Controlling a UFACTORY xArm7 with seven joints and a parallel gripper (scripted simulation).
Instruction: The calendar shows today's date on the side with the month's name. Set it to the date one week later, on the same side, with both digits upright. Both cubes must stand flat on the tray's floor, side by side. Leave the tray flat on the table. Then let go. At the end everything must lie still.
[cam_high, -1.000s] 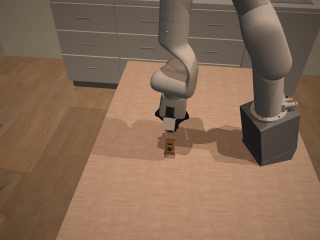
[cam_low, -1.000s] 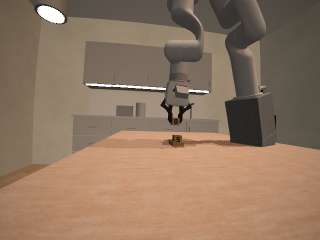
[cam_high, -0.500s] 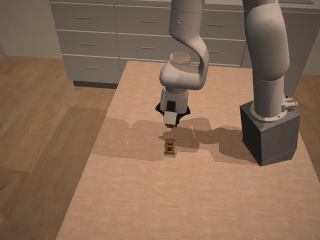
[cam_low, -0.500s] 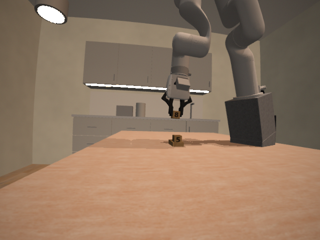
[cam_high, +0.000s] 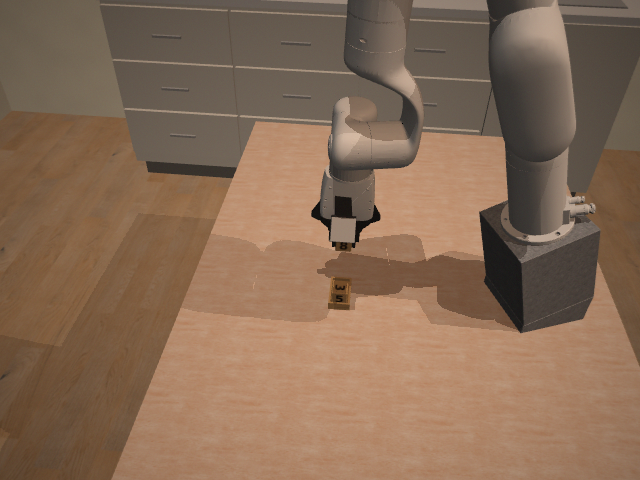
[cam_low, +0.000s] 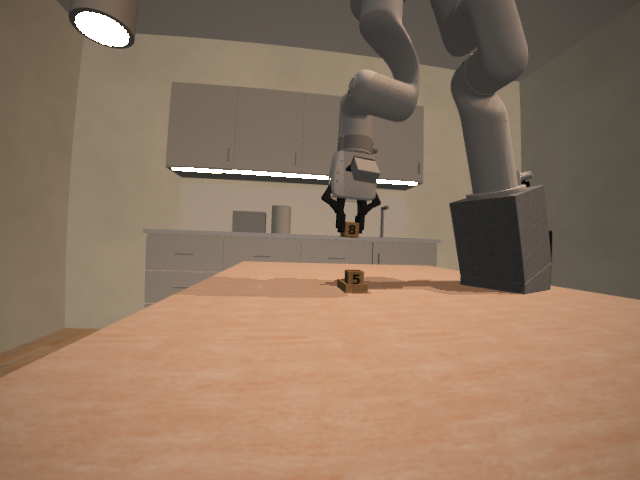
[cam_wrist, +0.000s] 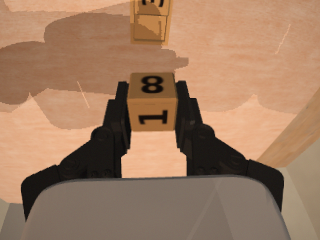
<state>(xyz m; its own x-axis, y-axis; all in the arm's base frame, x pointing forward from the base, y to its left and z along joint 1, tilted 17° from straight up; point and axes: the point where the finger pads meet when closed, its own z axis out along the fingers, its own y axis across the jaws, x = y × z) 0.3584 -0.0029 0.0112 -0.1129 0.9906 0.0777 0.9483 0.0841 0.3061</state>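
Observation:
My gripper (cam_high: 343, 242) (cam_low: 350, 225) (cam_wrist: 152, 96) is shut on a wooden cube (cam_high: 343, 247) (cam_low: 352, 230) (cam_wrist: 152, 114). It holds the cube well above the table, behind the tray as seen by the top and exterior views. The cube shows an upright 8 toward the exterior camera; a sideways 1 shows in the wrist view. The small wooden tray (cam_high: 339, 306) (cam_low: 357, 289) (cam_wrist: 149, 42) stands flat on the table. The other cube (cam_high: 339, 292) (cam_low: 355, 277) (cam_wrist: 152, 7) sits in it, with an upright 5 facing the exterior camera and a sideways 3 on top. The tray's slot nearer my gripper is empty. No month name is readable.
The arm's dark grey base block (cam_high: 558, 279) (cam_low: 501, 240) stands on the right of the table (cam_high: 361, 387) (cam_low: 330, 372). Kitchen drawers (cam_high: 294, 67) stand behind the table. The arm's shadow falls across the table around the tray.

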